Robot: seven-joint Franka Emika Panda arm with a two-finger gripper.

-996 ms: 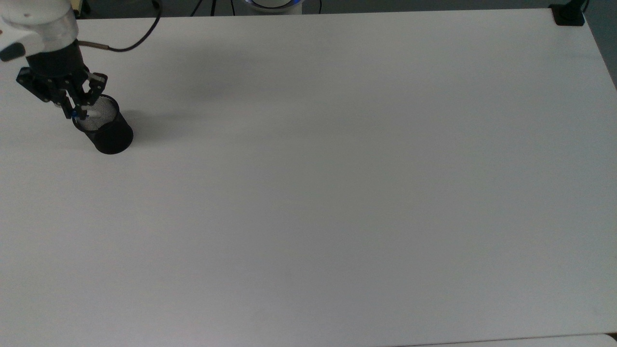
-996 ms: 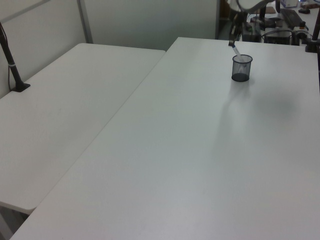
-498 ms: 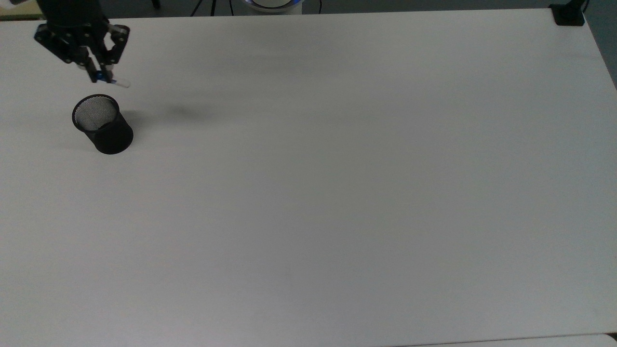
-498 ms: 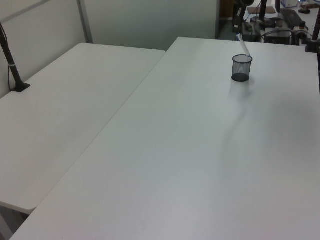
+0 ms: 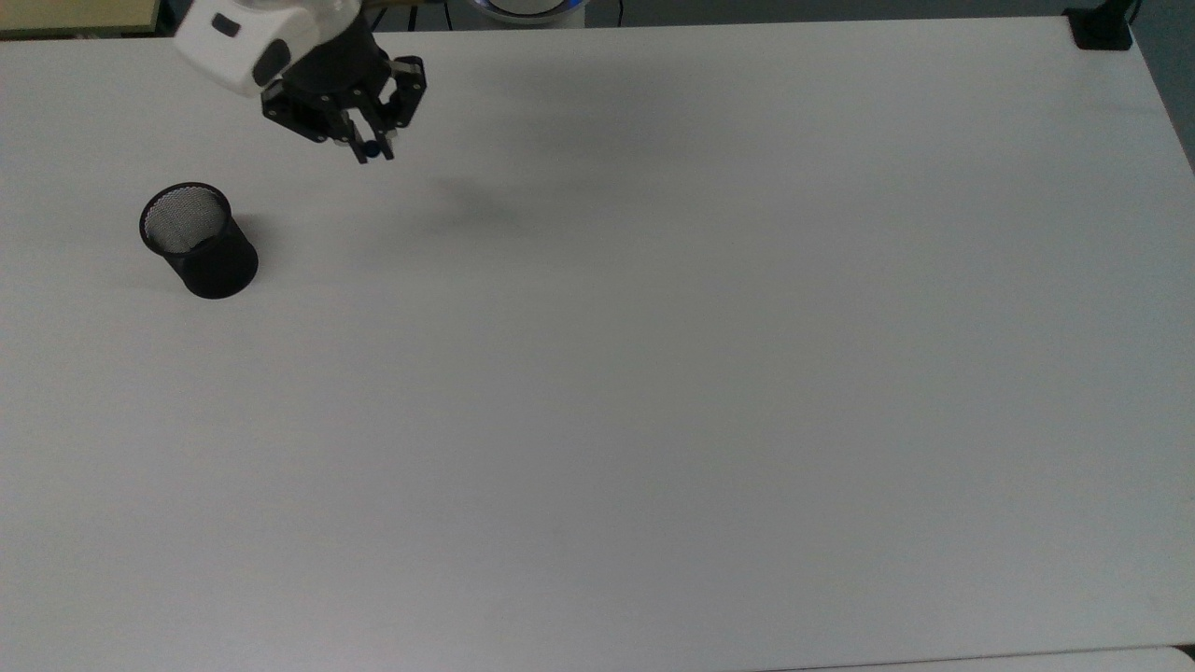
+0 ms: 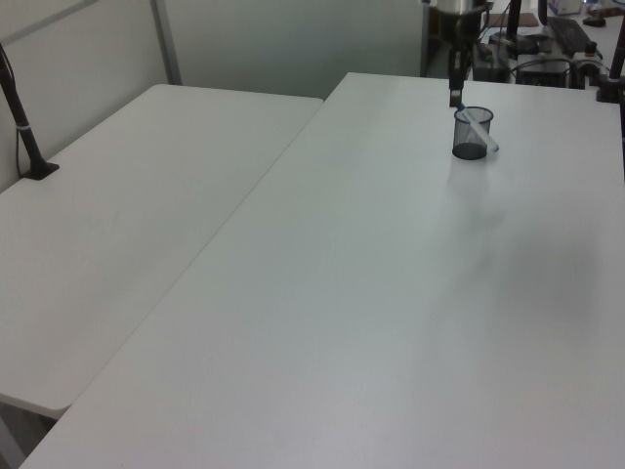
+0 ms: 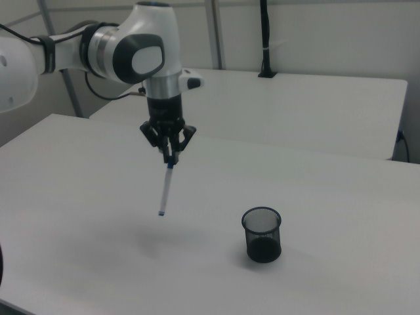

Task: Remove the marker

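The hand point(image 7: 169, 156) is clenching the marker point(image 7: 167, 186) by its blue cap, dangling it above the table point(image 7: 341, 216) well apart from the mesh cup point(image 7: 262, 234), so the barrel could be slipping out of its cap.

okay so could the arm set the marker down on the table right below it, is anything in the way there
Probably yes. The tool holds the marker hanging above bare table, and the mesh cup stands well off toward the right view's right.
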